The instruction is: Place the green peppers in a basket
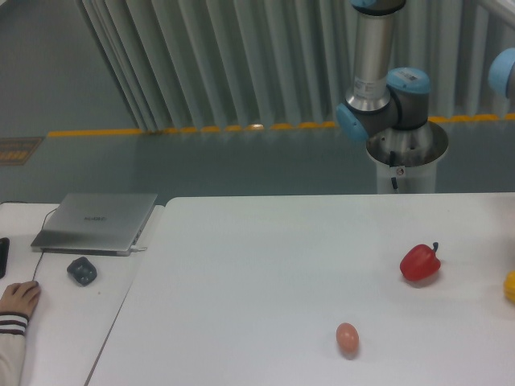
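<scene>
My hand isn't in frame. Only my arm's base and elbow joints (385,104) show behind the worktop (265,265), so whether it's released or clenched is unknown from here.

The green pepper isn't visible anywhere, and neither is a basket. Either both are out of frame or hidden; can't tell which.

What is on the worktop:
- red pepper (420,264), right side, dark stem up
- a yellow thing (510,286) cut off at the right edge, probably the yellow pepper
- egg (347,338), near the front, well apart from the red pepper

Side desk on the left: closed laptop (96,222), a dark mouse (82,270), and a person's hand (18,299) resting at the edge.

Risks as I see them:
- wrong target. With no green in view, the red pepper is the obvious false pick.
- blind move. No basket located means no valid drop point.
- the egg would roll or crack if my arm sweeps low across the front.
- a person is close to the left side, so keep any swing away from there.
</scene>
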You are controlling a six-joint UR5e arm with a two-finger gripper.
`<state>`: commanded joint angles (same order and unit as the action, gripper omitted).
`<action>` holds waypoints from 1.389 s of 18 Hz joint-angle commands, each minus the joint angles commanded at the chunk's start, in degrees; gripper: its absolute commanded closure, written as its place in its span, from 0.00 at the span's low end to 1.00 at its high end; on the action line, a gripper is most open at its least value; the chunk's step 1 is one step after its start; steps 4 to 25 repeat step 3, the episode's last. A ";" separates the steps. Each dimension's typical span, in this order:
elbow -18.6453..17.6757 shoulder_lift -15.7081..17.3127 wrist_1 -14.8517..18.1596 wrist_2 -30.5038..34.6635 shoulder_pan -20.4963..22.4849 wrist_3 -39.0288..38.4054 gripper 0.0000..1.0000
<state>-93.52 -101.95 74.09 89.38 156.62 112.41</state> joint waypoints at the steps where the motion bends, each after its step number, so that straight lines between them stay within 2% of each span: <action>1: 0.00 0.00 0.00 -0.09 0.00 0.00 0.00; 25: 0.00 0.00 0.00 -0.09 -0.09 0.00 0.00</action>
